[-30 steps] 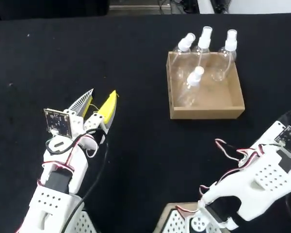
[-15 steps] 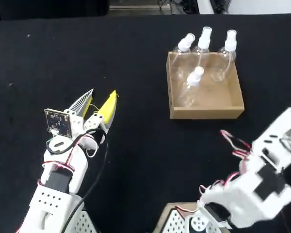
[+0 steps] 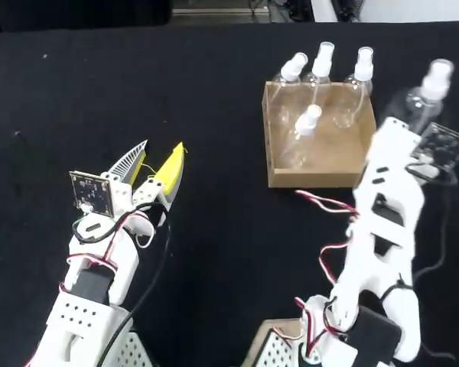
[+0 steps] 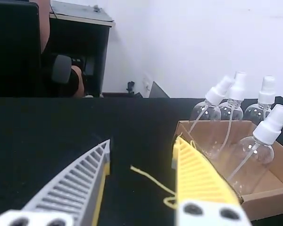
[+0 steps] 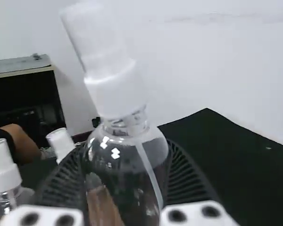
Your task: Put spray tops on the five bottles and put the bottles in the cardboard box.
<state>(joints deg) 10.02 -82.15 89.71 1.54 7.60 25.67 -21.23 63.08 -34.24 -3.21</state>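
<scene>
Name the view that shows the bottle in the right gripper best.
Right wrist view: the bottle sits close between the fingers, spray top on. The high view gives it small, partly hidden by the arm.

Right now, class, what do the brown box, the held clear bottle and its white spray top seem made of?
Brown open-topped box: likely cardboard, matte, flat tan walls. Clear round bottle: probably glossy plastic, see-through with bright glints; glass possible. White spray top: opaque, smooth, seemingly plastic.

An office or lab: black-clothed table (image 3: 214,76), white wall (image 4: 203,37), dark desk (image 4: 92,52).
</scene>
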